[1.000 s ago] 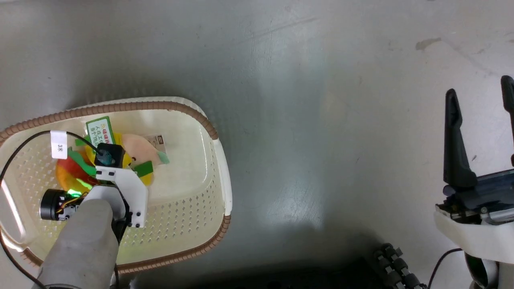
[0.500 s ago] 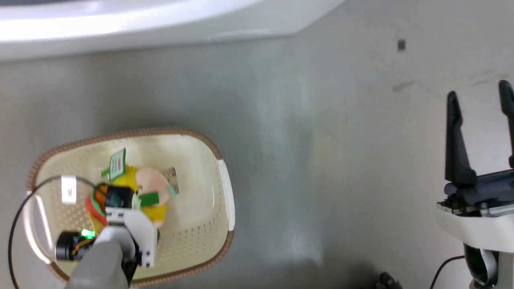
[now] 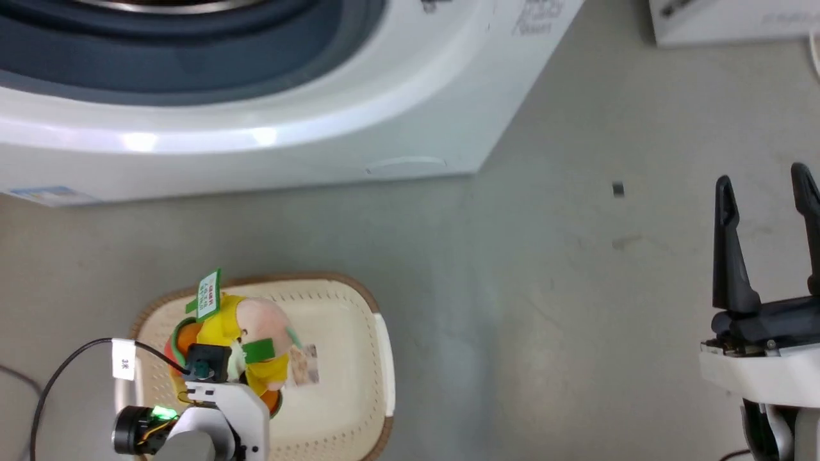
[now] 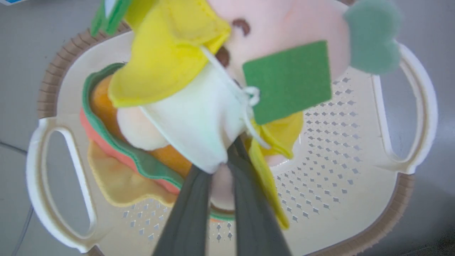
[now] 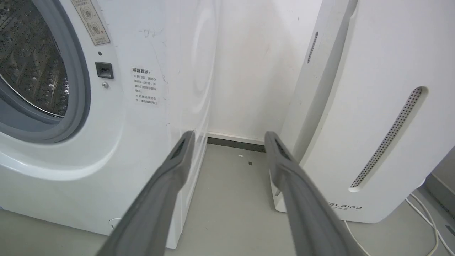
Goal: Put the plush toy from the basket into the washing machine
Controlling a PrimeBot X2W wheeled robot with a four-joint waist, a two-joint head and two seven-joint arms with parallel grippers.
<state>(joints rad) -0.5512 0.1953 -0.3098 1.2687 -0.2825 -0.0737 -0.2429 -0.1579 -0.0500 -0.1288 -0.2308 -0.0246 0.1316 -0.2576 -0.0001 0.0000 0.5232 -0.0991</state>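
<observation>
The plush toy (image 3: 250, 320), a small hamburger with an orange bun, yellow cloth and a pinkish face, hangs over the far part of the cream basket (image 3: 379, 339). My left gripper (image 4: 227, 156) is shut on the toy's (image 4: 185, 117) pale underside, and the perforated basket floor (image 4: 337, 199) lies below it. The washing machine (image 3: 320, 128) stands beyond the basket, its grey-gasketed porthole open toward me. My right gripper (image 3: 762, 178) is open at the right with nothing between its fingers. It (image 5: 229, 137) points at the gap beside the washing machine (image 5: 135, 117).
A white appliance (image 5: 373, 124) stands to the right of the washer, with a narrow strip of grey floor between them; its corner (image 3: 730, 19) reaches the head view's top right. A black cable (image 3: 64, 365) loops from my left wrist. White cords (image 5: 423, 227) lie by the appliance.
The head camera has tilted up, bringing the washing machine into view. My left gripper has lifted the plush toy off the basket's bottom. The right gripper stays open.
</observation>
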